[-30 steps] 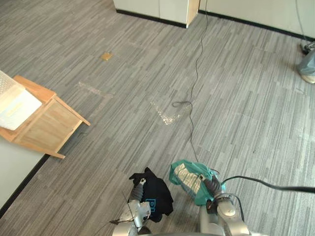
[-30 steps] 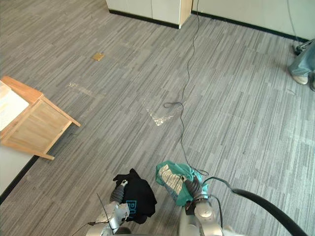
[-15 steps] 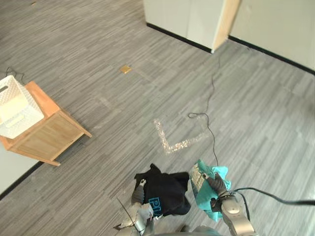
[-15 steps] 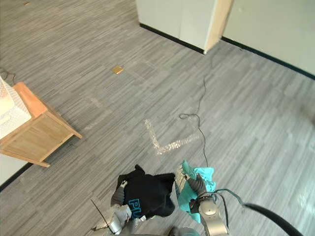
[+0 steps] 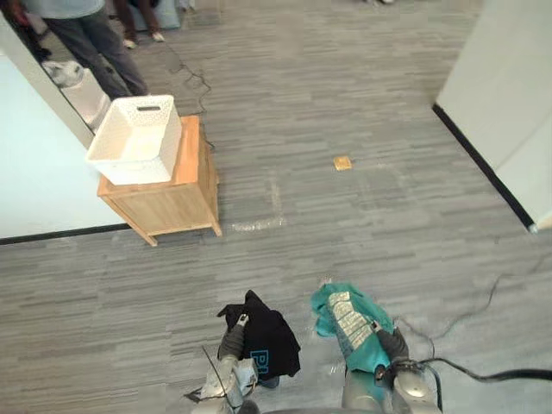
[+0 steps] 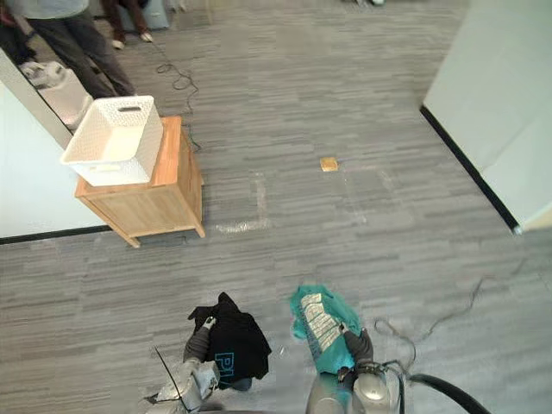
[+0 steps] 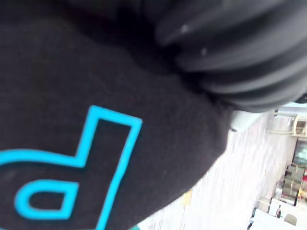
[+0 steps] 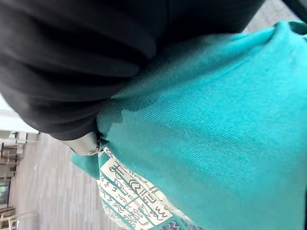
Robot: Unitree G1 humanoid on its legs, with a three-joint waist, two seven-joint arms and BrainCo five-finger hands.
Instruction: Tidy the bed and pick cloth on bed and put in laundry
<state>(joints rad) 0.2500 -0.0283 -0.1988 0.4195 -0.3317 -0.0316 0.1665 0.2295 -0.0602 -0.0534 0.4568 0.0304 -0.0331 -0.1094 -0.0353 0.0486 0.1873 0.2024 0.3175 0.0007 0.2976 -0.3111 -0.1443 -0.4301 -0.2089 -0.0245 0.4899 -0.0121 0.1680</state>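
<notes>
A black cloth (image 5: 266, 343) with a blue print (image 7: 72, 158) hangs over my left hand (image 5: 231, 333), low in the eye views. To its right, a teal cloth (image 5: 348, 316) with a pale patterned panel (image 8: 129, 201) covers my right hand (image 5: 391, 344). Both cloths are up off the grey floor. In each wrist view the cloth lies right against the hand's dark ribbed cover (image 7: 240, 48) (image 8: 72, 57). A white laundry basket (image 5: 136, 138) stands on a low wooden cabinet (image 5: 172, 198), ahead and to my left, well apart from both hands.
A white wall (image 5: 34, 164) runs beside the cabinet on the left. Another white wall (image 5: 509, 112) with a black skirting stands at the right. A person's legs (image 5: 95, 43) show at the top left. On the floor lie a small tan square (image 5: 342, 162) and a thin cable (image 5: 483, 297).
The whole picture has swung round, so the camera has turned. The basket and cabinet now stand in full view ahead on the left. Both cloths stay at my hands.
</notes>
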